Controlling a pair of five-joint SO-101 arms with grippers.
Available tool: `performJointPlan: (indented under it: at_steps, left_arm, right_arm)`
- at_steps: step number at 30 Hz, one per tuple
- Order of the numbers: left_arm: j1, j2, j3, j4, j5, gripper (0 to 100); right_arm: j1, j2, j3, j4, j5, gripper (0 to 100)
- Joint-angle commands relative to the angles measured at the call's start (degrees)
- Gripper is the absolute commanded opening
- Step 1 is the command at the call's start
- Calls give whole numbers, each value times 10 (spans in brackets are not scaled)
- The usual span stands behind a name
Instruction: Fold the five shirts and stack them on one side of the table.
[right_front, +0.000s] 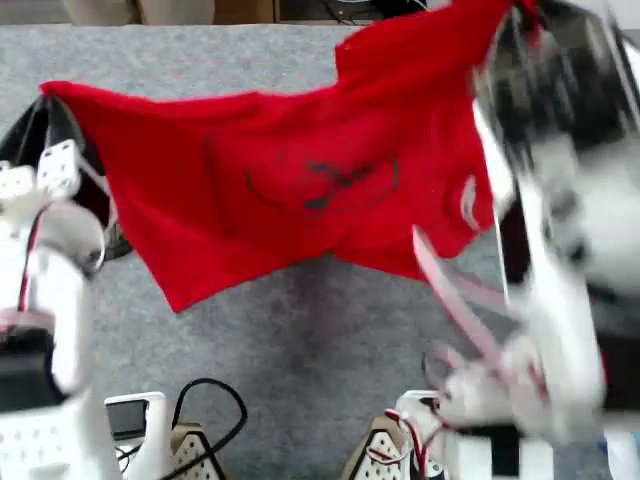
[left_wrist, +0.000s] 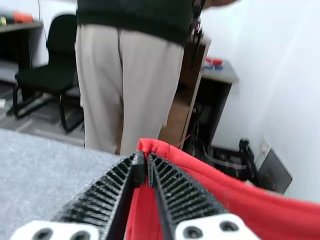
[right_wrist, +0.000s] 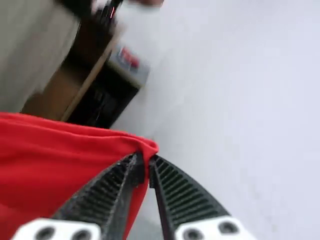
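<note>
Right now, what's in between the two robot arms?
The red shirt, stretched out between them over the grey table, with a corner shut in each arm's jaws. The high view shows most of the stretch.

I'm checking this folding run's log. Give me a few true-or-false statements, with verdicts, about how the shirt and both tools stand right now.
1. The red shirt hangs above the grey table. True.
2. The left tool is open and empty. False: it is shut on an edge of the shirt.
3. The right tool is shut on the shirt. True.
4. The shirt lies folded on the table. False: it hangs spread out and unfolded between the two tools.
</note>
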Motion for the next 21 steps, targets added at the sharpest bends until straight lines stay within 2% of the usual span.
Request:
performJointPlan:
  at_steps: [1,13,21]
  left_arm:
    - [-4,-53,-48,36,1,20]
    - [-4,-86,-179,180,1,20]
    - [-3,-86,-174,195,1,20]
  right_arm:
    - [-11,-67,-15,2,-4,5]
    - [-7,-188,-15,-37,-2,5]
    - [-7,-189,0,-61,-4,5]
